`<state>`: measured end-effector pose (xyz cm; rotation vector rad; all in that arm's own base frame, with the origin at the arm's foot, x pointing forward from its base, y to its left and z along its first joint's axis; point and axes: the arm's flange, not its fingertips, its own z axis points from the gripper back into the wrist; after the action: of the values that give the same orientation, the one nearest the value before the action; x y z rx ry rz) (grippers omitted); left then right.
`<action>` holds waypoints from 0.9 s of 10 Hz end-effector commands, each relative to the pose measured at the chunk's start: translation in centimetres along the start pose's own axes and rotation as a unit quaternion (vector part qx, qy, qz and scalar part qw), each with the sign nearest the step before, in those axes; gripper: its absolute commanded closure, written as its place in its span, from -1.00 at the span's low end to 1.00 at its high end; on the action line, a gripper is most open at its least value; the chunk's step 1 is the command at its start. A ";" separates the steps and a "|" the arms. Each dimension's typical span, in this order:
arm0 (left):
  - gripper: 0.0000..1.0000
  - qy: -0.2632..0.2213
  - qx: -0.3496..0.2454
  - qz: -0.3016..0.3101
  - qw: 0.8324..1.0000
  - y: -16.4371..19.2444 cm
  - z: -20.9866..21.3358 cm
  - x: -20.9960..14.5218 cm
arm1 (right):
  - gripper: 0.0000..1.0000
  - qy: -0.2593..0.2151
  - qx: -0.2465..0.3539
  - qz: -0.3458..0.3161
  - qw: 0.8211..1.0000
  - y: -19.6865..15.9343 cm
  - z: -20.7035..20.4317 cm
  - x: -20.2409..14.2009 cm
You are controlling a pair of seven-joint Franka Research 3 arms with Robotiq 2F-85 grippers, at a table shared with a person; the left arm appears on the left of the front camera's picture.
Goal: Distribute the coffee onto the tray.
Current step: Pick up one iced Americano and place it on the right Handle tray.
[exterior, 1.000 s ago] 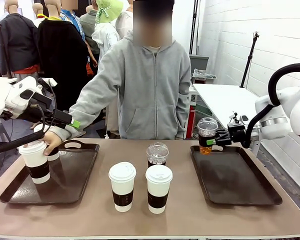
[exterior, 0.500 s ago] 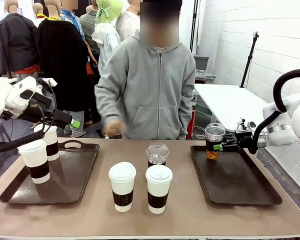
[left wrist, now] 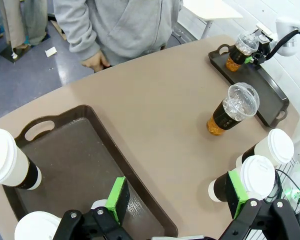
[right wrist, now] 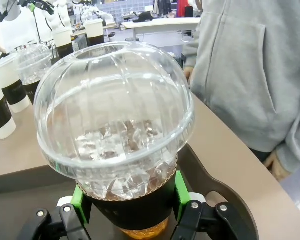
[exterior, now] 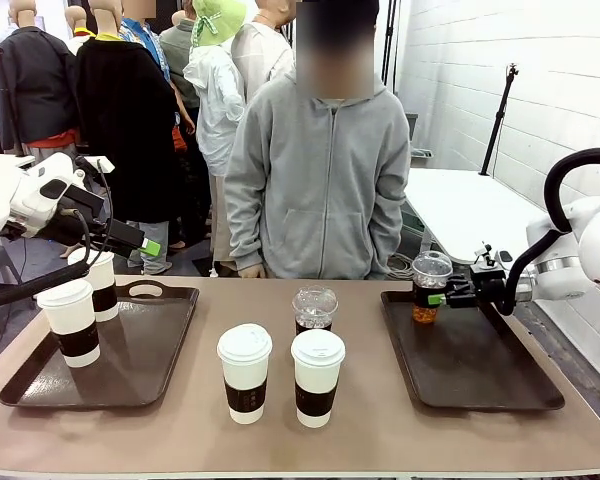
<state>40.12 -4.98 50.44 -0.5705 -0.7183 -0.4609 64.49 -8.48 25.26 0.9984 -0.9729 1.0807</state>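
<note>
I'm holding the dome-lidded plastic cup [exterior: 431,270] by its dark band [right wrist: 130,210] in the right pincer [exterior: 438,298], gently: thin, crushable walls; left pincer [left wrist: 177,196] released.

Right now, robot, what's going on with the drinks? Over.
Right pincer shut on clear cup, at far corner of right tray. Left pincer open, empty. Person's hand off the table.

Bright, even overhead light throws faint, soft shadows on the bench [exterior: 180,425]. Wrist views bow at their edges; glints streak the dome-lidded cup [right wrist: 115,105], background soft.
</note>
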 end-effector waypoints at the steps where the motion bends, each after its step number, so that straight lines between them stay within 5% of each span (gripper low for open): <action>1: -1.00 -0.006 -0.009 -0.007 1.000 0.4 -0.2 0.0 | -0.49 -0.014 0.005 -0.001 1.000 -0.6 -0.1 -0.2; 2: -1.00 -0.006 -0.009 -0.007 1.000 0.4 -0.2 0.0 | -0.55 -0.015 0.006 -0.003 1.000 -0.5 0.0 0.0; 3: -1.00 -0.006 -0.009 -0.007 1.000 0.4 -0.2 0.0 | -0.94 -0.016 0.005 -0.010 1.000 -0.5 0.1 0.0; 9: -1.00 -0.006 -0.009 -0.007 1.000 0.4 -0.2 0.0 | -1.00 -0.003 -0.007 -0.039 0.999 0.5 2.0 -0.6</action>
<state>40.12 -5.00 50.45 -0.5702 -0.7184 -0.4613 64.30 -9.99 24.94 1.0124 -0.9595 1.0352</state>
